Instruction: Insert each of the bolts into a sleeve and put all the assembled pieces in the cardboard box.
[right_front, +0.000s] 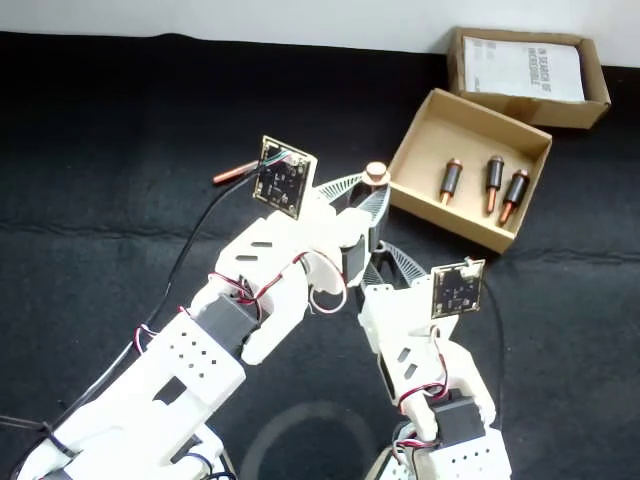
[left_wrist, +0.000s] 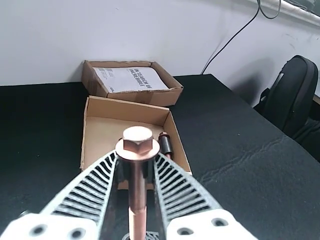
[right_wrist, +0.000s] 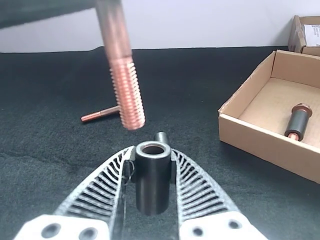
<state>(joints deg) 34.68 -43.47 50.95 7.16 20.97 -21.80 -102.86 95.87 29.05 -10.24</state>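
Box (right_front: 415, 140) holds three finished pieces (right_front: 494, 182); left jaws grip a bolt (left_wrist: 136, 167), right jaws a sleeve (right_wrist: 153, 175), not yet joined; another bolt (right_front: 232, 173) waits.

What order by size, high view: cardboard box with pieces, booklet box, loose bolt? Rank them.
1. Cardboard box, holding three assembled pieces.
2. Booklet box, slightly smaller, though farther away.
3. Loose bolt, partly hidden.
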